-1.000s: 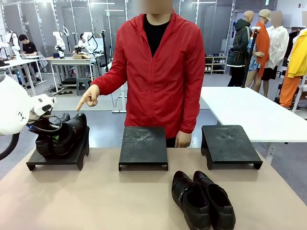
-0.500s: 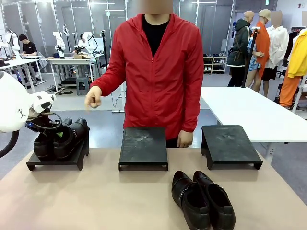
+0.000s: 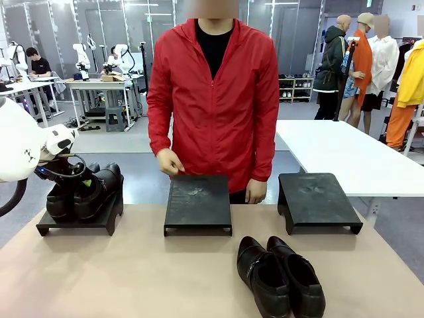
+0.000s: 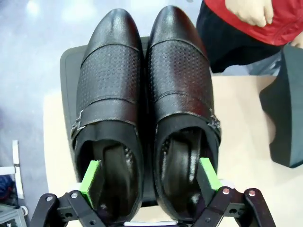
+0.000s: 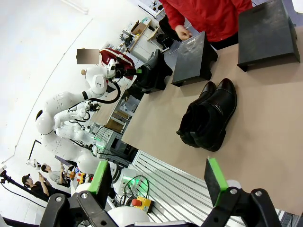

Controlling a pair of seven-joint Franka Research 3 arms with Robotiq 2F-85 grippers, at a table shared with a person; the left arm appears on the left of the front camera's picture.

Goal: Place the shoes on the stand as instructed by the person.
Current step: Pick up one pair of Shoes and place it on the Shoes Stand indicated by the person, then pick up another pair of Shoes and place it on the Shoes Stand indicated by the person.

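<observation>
A person (image 3: 213, 99) in a red jacket stands at the far side of a tan bench (image 3: 132, 278). Three low black stands sit in a row along the bench's far edge.

On the left stand (image 3: 66, 225) rests the first pair of shoes (image 3: 86, 192), black and shiny, side by side, toes pointing away from the robot's left arm. In the left wrist view, the left claw (image 4: 149, 176) hangs over the heel ends of this pair. Its jaws are spread wide, with one green pad at the outer rim of each shoe's opening. Whether the pads touch the leather cannot be told. The pair sits flat on the stand, so this placement looks done, or all but done. Only lifting the claw clear seems left.

The middle stand (image 3: 197, 202) and the right stand (image 3: 318, 199) are both bare. One hand (image 3: 170, 161) of the person reaches down to the far left corner of the middle stand. This may be the sign for where the next pair belongs.

The second pair of shoes (image 3: 279, 277) lies on the bench near the robot's edge, in front of the gap between the middle and right stands. Nothing touches it.

The right claw (image 5: 158, 178) is wide open and empty. It is held high and back from the bench, well apart from the second pair.

By this reading the task is about half done. One pair is up on a stand. The other has yet to be grasped, carried to the stand the person indicates, and set down.
</observation>
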